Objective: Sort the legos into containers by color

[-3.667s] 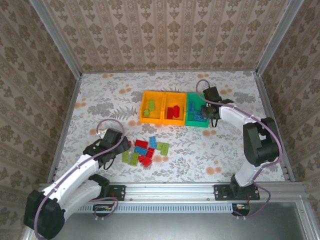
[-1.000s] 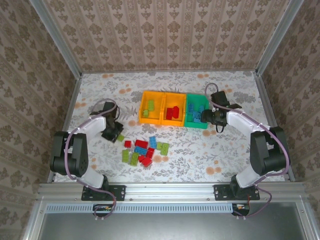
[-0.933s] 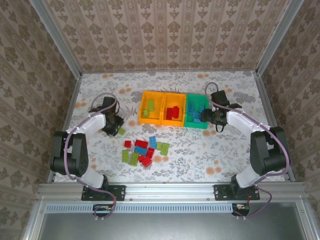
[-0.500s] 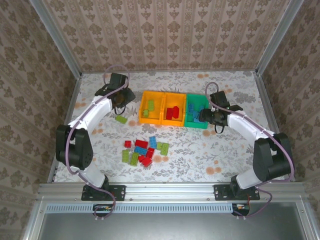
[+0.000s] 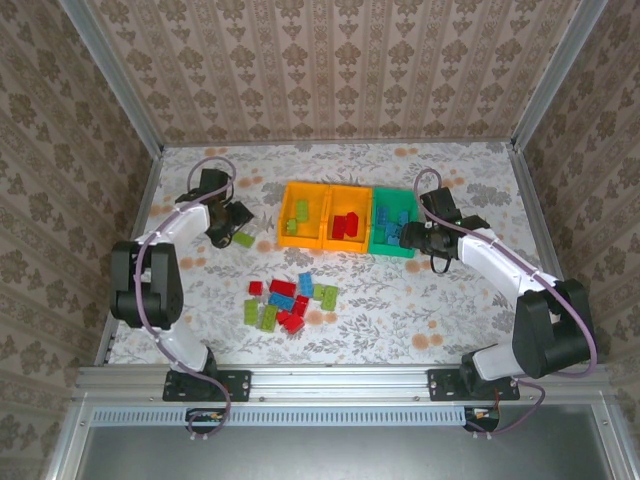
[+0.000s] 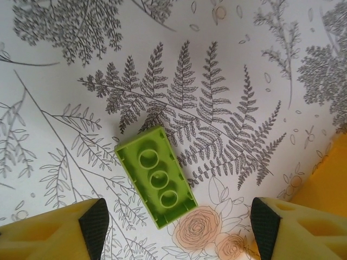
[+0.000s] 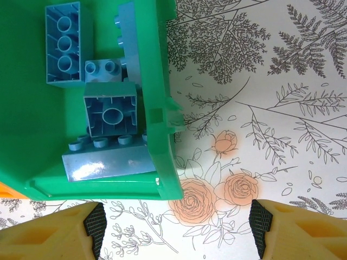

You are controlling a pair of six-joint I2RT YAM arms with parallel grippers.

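- Lime brick (image 6: 156, 183): lies studs-down, hollow side up, on the worktop (image 5: 450, 300), toward its left edge and just beside the left orange bin (image 5: 303, 213), outside all the bins.
- Left end effector (image 5: 229, 222): hangs directly over that brick. Its fingers (image 6: 95, 222) are spread wide to either side without touching it, so it holds nothing.
- Loose pile (image 5: 290, 300): roughly a dozen red, blue and lime bricks, bunched near the middle of the worktop toward its near edge, unsorted.
- Left orange bin: holds a few lime bricks.
- Middle orange bin (image 5: 346, 200): joined to the first, holds red bricks.
- Teal bin (image 7: 157, 108): right end of the row, holds several pale blue bricks, some of them upside down.
- Right end effector (image 7: 178, 230): sits by the near right corner of the teal bin, jaws wide apart with bare worktop between them, nothing held.
- Progress, as judged: each colour has its bin and no brick appears misplaced, so sorting is partly done.
- Outstanding: the stray lime brick needs picking up and dropping into the left orange bin, and the whole pile remains to be sorted.
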